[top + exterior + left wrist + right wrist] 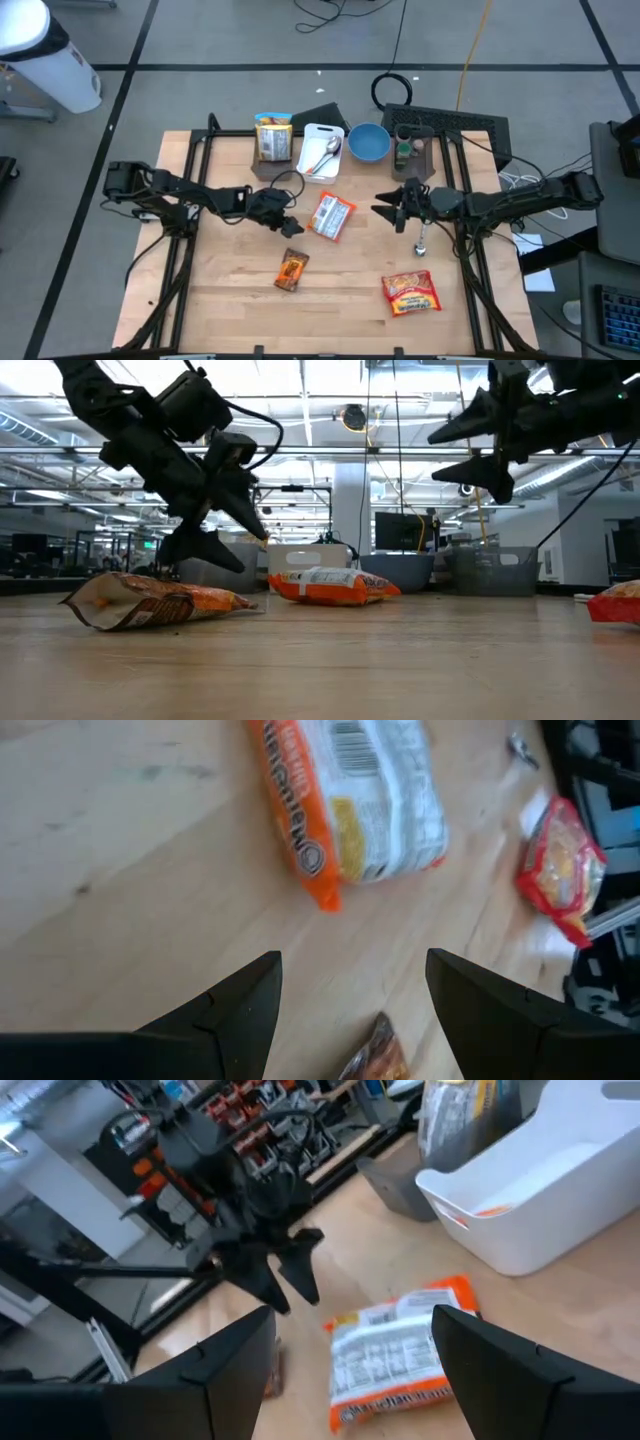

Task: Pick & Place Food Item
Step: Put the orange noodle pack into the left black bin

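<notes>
An orange-and-white food packet (333, 216) lies flat on the wooden table between my two grippers; it also shows in the low view (330, 586), the left wrist view (355, 800) and the right wrist view (395, 1355). My left gripper (291, 226) is open and empty, above the table just left of the packet. My right gripper (385, 208) is open and empty, raised to the packet's right. A brown-orange snack bag (291, 269) and a red-yellow packet (411, 293) lie nearer the front edge.
At the far side stand a white tray (322, 150) holding a spoon, a blue bowl (368, 142), an upright bag (273, 137) and a dark bin (445, 128). A small metal piece (423, 243) lies by my right arm. Bare wood shows at the front left.
</notes>
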Controlling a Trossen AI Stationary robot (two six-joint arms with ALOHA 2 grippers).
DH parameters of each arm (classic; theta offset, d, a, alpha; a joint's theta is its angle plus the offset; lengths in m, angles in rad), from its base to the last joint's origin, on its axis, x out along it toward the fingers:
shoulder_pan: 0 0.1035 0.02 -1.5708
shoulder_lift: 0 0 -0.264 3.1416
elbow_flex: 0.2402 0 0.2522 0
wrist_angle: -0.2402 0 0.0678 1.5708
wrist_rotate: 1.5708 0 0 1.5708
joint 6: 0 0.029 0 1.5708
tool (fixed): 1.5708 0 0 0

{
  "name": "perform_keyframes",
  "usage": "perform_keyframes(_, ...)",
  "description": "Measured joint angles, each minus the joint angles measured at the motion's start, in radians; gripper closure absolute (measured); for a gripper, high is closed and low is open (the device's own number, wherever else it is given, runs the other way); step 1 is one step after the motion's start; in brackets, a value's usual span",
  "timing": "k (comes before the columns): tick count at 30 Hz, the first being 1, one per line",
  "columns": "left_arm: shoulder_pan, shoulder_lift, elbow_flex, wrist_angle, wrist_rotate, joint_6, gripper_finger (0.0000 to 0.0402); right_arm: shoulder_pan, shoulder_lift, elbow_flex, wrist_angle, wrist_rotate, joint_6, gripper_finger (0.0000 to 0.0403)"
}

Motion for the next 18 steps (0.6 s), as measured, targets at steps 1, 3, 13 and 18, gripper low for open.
perform_keyframes(1,0.002,0.000,-0.002,-0.003,0.000,-0.005,0.0147,0.000,0.000,-0.001,-0.003,-0.001,-0.003,0.0140)
perform_keyframes(3,0.007,0.007,-0.001,0.006,-0.001,-0.004,0.0147,0.000,0.006,-0.002,0.019,0.000,-0.009,0.0140)
perform_keyframes(13,0.029,0.071,0.000,0.107,0.036,-0.016,0.0147,0.000,0.016,-0.002,0.037,0.000,-0.021,0.0140)
perform_keyframes(18,0.029,0.113,-0.001,0.150,0.047,-0.037,0.0147,0.000,0.016,-0.002,0.038,0.000,-0.015,0.0140)
